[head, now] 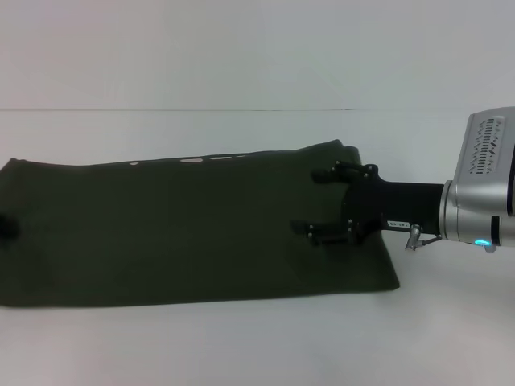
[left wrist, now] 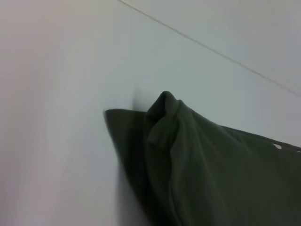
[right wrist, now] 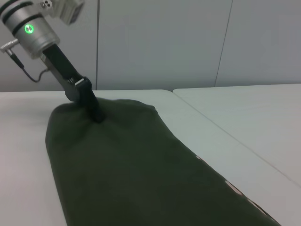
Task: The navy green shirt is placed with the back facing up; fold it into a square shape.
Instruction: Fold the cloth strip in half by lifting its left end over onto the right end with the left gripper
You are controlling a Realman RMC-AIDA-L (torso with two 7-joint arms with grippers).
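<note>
The navy green shirt (head: 185,233) lies on the white table as a long folded band running left to right, with bits of white print showing along its far edge. My right gripper (head: 310,201) reaches in from the right and stands open, fingers spread wide over the shirt's right end. My left gripper (right wrist: 97,114) is at the shirt's (right wrist: 122,160) left end, shut on the cloth, which rises in a small mound around it. In the left wrist view that end of the shirt (left wrist: 211,174) shows a puckered fold.
The white table (head: 241,346) extends beyond the shirt on all sides, with a seam line (head: 177,110) across the back. A pale wall stands behind the table (right wrist: 164,42).
</note>
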